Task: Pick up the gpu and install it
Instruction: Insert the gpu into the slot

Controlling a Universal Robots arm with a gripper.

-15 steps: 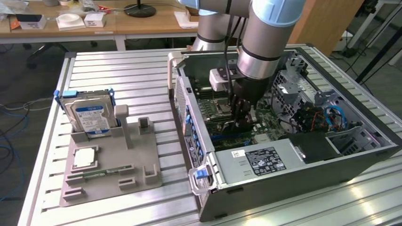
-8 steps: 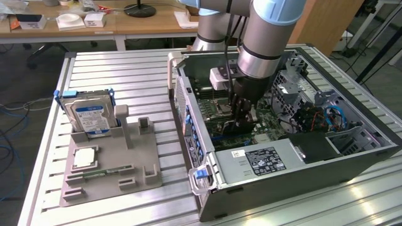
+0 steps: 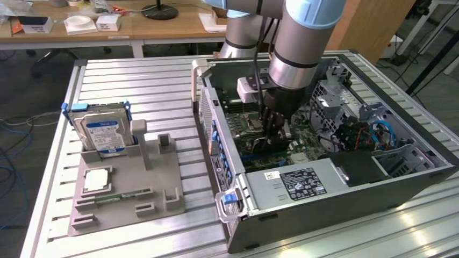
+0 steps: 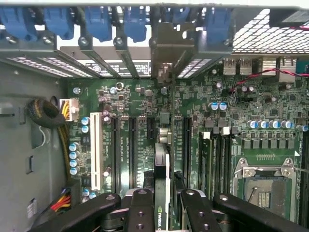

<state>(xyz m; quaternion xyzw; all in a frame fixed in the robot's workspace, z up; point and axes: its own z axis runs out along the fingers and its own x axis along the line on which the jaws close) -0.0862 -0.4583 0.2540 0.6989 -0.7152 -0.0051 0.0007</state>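
The gpu (image 4: 161, 162) is a thin dark card seen edge-on, standing upright over the green motherboard (image 4: 135, 104) between the long black expansion slots. Its metal end bracket (image 4: 166, 46) reaches the row of rear slot openings with blue latches. My gripper (image 4: 164, 208) is shut on the card, one black finger on each flat side. In the exterior view the gripper (image 3: 275, 138) reaches straight down into the open computer case (image 3: 301, 215), low over the board, and its fingers hide most of the card.
Inside the case are a CPU socket (image 4: 263, 176), cable bundles (image 4: 46, 113) and a power supply (image 3: 298, 183). On the exterior view's left, a grey holder (image 3: 154, 177) carries a hard drive (image 3: 104, 134), a processor chip (image 3: 97, 180) and a slim memory stick (image 3: 118, 196).
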